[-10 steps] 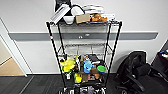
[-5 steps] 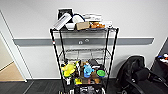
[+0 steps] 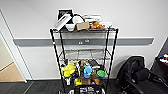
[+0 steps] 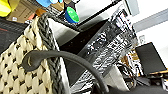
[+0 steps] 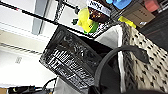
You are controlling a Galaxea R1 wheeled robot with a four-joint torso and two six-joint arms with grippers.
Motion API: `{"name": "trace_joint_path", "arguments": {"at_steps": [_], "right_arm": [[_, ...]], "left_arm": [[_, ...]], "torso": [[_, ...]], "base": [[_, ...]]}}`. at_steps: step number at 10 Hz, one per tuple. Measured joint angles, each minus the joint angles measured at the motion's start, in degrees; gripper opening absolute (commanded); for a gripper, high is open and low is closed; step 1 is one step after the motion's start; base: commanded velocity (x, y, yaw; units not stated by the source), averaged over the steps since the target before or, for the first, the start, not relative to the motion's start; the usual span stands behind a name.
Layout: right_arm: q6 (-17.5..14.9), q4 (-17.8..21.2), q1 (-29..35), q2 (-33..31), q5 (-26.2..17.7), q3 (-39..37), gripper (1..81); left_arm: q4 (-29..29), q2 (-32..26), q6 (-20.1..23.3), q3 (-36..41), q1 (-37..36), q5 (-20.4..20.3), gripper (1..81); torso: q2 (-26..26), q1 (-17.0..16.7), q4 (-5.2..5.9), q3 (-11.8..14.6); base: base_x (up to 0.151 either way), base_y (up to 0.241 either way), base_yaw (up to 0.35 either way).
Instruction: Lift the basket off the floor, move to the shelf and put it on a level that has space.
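The camera has not closed in on the shelf [image 3: 83, 57], which looks no larger. The basket [image 4: 37, 62] hangs between both wrists, its handles arching near each; both grippers appear to be clamped on them. The bare middle level [image 3: 83, 53] lies ahead and above.

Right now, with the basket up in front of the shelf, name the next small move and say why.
Probably raise the basket higher, toward the middle level. In the head view that level of the shelf looks bare, while the top holds boxes and a bowl and the bottom holds toys. Both wrist views show the basket beside the bottom tier's toys, so it seems to sit too low.
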Motion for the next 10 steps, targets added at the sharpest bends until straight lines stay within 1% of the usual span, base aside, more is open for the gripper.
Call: {"name": "trace_joint_path", "arguments": {"at_steps": [2,5,10], "right_arm": [[0.07,-0.05,0.11,-0.41,-0.59,1.06,1.0],[0.00,-0.28,1.52,-0.34,0.20,1.37,1.0],[0.29,-0.28,2.60,-1.61,0.07,3.52,1.0]], "left_arm": [[-0.02,-0.80,-0.07,1.18,0.00,-0.21,1.0],[-0.02,-1.44,0.06,1.99,-0.95,-1.65,1.0],[-0.04,-2.57,-0.02,4.11,-2.10,-1.33,1.0]], "torso": [[-0.06,-0.18,0.00,0.05],[0.02,-0.09,0.00,0.02],[0.02,-0.11,0.00,0.02]], "base": [[0.088,0.000,0.000],[0.090,0.000,0.000],[0.091,0.000,0.000]]}}
